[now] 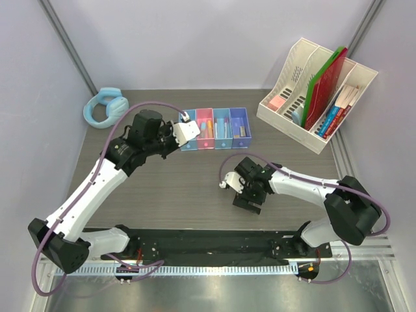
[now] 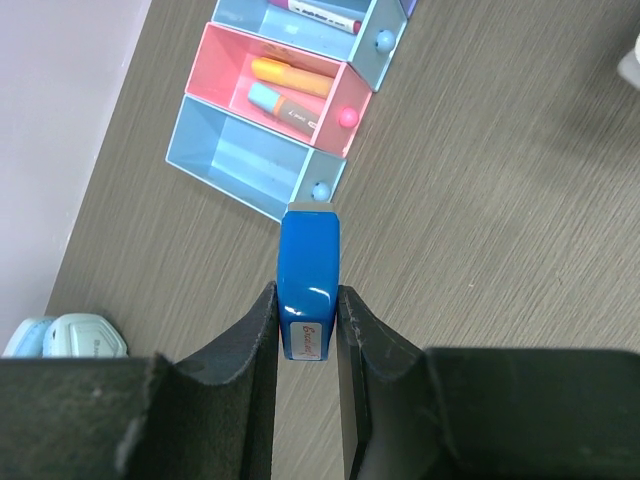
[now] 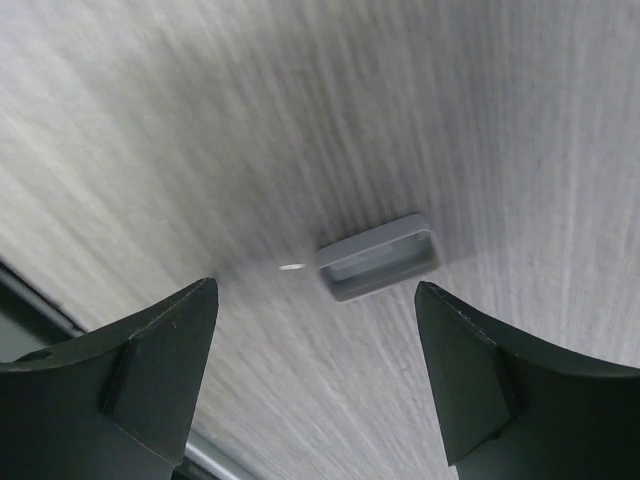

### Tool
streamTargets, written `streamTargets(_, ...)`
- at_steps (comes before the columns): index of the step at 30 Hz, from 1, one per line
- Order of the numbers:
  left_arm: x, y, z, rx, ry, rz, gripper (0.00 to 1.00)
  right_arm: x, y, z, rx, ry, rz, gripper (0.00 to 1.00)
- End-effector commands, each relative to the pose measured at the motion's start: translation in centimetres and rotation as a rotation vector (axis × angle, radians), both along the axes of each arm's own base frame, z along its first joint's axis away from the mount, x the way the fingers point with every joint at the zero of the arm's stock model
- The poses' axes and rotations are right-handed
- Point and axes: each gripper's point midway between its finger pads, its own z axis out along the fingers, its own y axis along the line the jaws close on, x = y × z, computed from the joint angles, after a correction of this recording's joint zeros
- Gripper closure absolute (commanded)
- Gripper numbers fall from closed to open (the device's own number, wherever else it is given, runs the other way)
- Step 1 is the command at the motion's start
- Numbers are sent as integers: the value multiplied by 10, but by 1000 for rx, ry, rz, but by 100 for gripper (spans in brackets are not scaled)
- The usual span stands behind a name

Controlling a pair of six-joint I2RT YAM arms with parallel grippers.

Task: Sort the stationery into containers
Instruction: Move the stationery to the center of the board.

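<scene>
My left gripper (image 2: 307,322) is shut on the blue block (image 2: 309,285) and holds it above the table, just in front of the empty leftmost blue bin (image 2: 205,128). The pink bin (image 2: 222,62) holds a yellow marker (image 2: 290,77) and a pale blue tube (image 2: 282,105). The second blue bin (image 2: 383,28) holds a white pen (image 2: 318,13). In the top view the left gripper (image 1: 186,130) hangs over the left end of the row of bins (image 1: 239,112). My right gripper (image 3: 315,292) is open above a small hollow grey piece (image 3: 380,257), which lies on the table; from above, this gripper (image 1: 248,200) hides it.
A cream file organiser (image 1: 296,62) with red and green folders (image 1: 328,78) stands at the back right. Light blue headphones (image 1: 104,107) lie at the back left and show in the left wrist view (image 2: 70,336). A black strip (image 1: 208,244) runs along the near edge.
</scene>
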Motion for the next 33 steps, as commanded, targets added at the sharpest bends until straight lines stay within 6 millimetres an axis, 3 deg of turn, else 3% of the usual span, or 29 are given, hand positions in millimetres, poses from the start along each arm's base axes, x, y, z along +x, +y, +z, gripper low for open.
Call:
streamTargets(1, -6, 8, 12, -28, -25, 29, 100, 20, 0, 1, -25, -91, 6, 15)
streamTargets(8, -8, 9, 6, -24, -18, 33, 100, 25, 8, -9, -7, -91, 6, 16)
streamTargets(12, -8, 11, 4, -15, -19, 35, 100, 20, 19, -12, 27, -33, 22, 24)
streamTargets(27, -14, 16, 2, -10, -26, 33, 100, 27, 21, -19, 0, -31, 6, 60)
streamTargets(33, -14, 18, 3, -3, -31, 35, 100, 29, 12, -19, -32, -54, -9, 74)
